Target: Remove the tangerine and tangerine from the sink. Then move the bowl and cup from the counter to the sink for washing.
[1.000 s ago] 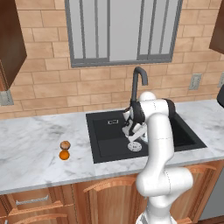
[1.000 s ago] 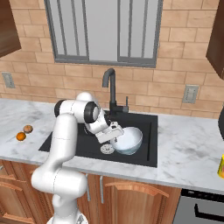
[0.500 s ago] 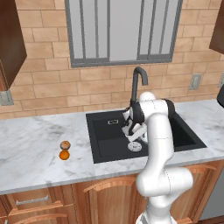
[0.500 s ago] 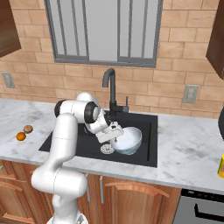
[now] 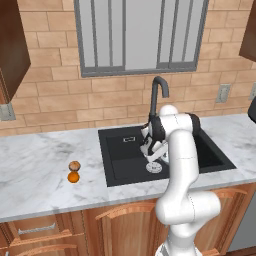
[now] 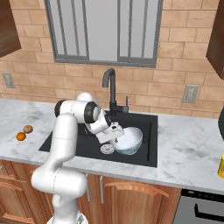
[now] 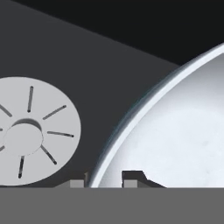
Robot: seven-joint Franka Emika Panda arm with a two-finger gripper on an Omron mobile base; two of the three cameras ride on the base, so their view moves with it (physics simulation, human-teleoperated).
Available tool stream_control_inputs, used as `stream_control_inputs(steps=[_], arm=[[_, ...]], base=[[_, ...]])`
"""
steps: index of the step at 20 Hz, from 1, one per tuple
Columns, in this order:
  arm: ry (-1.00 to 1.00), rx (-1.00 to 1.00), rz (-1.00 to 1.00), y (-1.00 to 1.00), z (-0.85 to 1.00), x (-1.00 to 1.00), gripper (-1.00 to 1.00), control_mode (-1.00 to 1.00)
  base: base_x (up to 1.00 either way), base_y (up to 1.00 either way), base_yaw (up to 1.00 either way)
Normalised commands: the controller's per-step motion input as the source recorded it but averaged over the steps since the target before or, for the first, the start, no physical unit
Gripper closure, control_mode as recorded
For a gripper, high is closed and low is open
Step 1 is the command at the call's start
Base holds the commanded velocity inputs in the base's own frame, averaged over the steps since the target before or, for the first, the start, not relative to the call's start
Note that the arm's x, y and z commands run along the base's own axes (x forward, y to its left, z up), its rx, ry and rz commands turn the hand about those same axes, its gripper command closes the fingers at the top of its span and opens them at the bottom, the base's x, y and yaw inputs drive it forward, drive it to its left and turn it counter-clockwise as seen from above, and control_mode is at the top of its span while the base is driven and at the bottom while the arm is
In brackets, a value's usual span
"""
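Nothing has moved since the earlier frame: tool (image 6: pixel 114 138) stays open around the bowl (image 6: pixel 129 141) rim down in the sink (image 6: pixel 146 158), drain (image 7: pixel 30 130) just beside it, so closing or moving off looks next.

Two base views flanking the arm, both facing the sink (image 5: pixel 120 155); hand view close above its drain (image 7: pixel 30 131).

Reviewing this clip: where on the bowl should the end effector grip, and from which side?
On the thin rim, from above, one finger inside and one outside. The bowl sits upright in the sink, too wide to span. The end effector already straddles the rim nearest the drain.
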Motion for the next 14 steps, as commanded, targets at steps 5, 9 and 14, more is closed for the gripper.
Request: stream_control_inputs(steps=[5,9,14], arm=[[0.00,0.00,0.00,-0.21,0.03,0.01,-1.00,-1.00],[0.00,0.00,0.00,-0.21,0.06,0.00,-1.00,-1.00],[0.00,0.00,0.00,-0.21,0.10,0.00,-1.00,-1.00]], base=[[0.00,0.00,0.00],[0.00,0.00,0.00],[0.00,0.00,0.00]])
